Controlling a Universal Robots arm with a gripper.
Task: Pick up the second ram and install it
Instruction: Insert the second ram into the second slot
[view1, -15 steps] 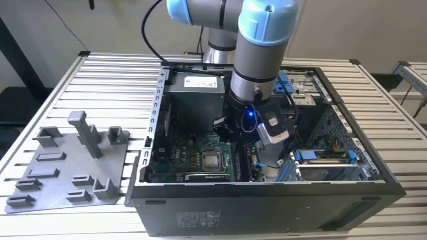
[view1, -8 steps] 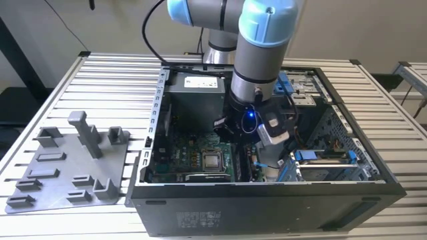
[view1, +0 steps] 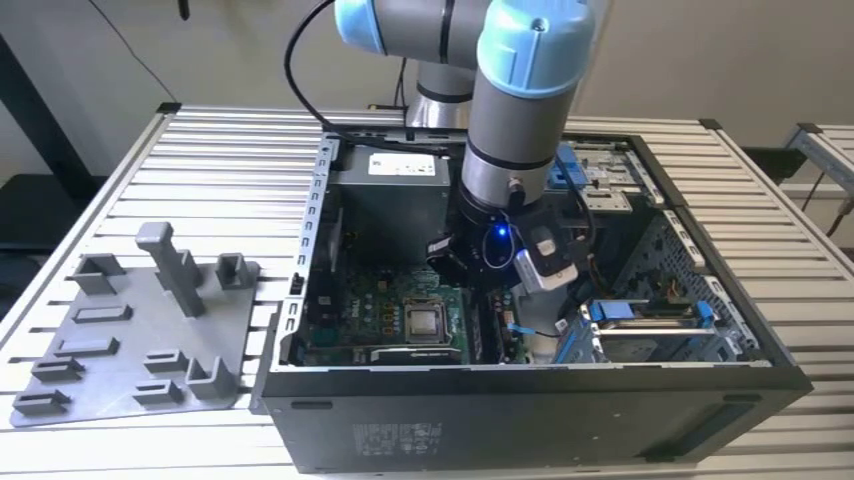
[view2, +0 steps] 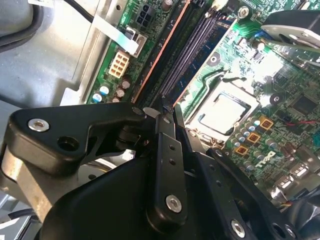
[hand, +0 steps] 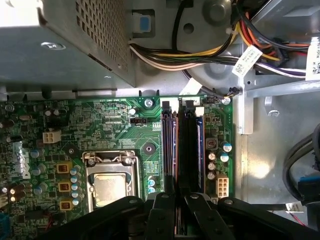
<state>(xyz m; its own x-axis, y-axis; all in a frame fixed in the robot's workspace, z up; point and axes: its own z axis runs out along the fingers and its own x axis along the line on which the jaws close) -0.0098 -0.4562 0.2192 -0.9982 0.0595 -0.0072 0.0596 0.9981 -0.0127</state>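
Ram slots (view1: 489, 335) sit directly under my gripper (view1: 514, 300) in the exterior view, deep inside the computer case (view1: 534, 420), with the fixture plate (view1: 134, 340) well apart on the exterior view's left. In the second wrist view the fingers (view2: 167, 150) are pressed together on a thin dark edge I take for the second ram (view2: 165, 105), its long axis running along the slots. In the first wrist view the slots (hand: 182, 145) lie between the processor socket (hand: 111, 185) and the case wall, so side room is tight.

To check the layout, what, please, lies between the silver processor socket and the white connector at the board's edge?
Long black parallel memory slots, seen in the first wrist view.
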